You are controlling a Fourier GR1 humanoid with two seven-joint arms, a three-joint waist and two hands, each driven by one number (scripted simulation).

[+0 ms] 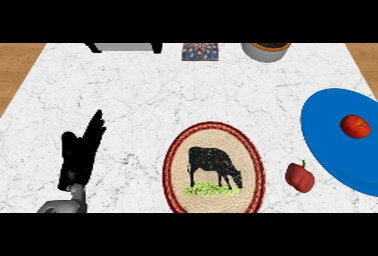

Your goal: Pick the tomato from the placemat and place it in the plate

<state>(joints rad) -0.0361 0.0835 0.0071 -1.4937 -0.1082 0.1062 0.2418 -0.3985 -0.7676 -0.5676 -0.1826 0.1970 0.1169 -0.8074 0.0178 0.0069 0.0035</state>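
Note:
A red tomato (355,125) lies on the blue plate (328,135) at the right edge of the counter. The round woven placemat (213,168) with a red rim and a black cow picture sits in the middle near the front, with nothing on it. My left hand (79,155) stands at the lower left with its fingers straight and pointing away from me, well apart from the placemat. My right hand does not show in the head view.
A red bell pepper (300,176) lies on the counter between the placemat and the plate. At the back edge stand a grey pot (266,50), a patterned box (200,51) and a dark-legged object (125,47).

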